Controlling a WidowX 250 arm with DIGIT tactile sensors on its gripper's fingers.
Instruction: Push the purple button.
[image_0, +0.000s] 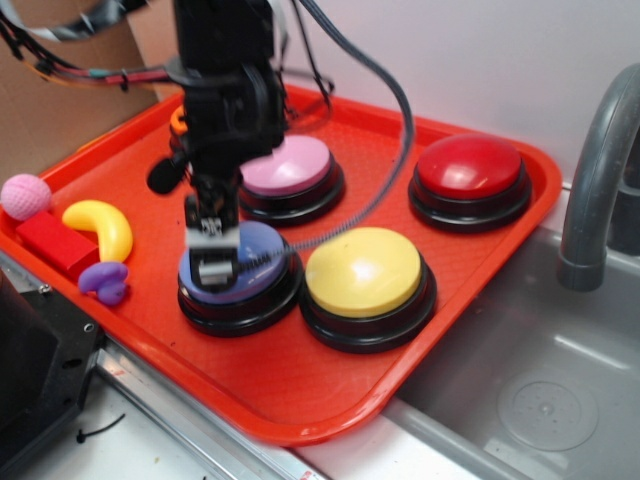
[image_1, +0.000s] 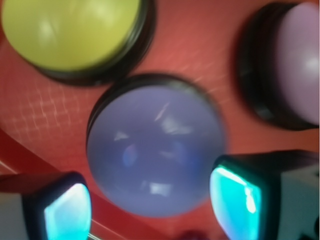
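We find the purple button at the near left of the orange tray, just beside the yellow button and in front of the pale pink-lilac button. The gripper hangs directly over its dome; whether the tip touches the surface we cannot tell from the exterior view. In the wrist view the two fingers stand apart on either side of the dome with nothing between them, so the tool is spread and holds nothing. We judge the button to be a rigid, smooth plastic cap on a squat black base, light, probably spring-loaded, and slippery where the curve falls away. It needs no grasp: contact belongs at the crown, where a downward press will not slide off. The button is round, so it has no long axis in plan; its working axis runs vertically and the dome faces straight up.
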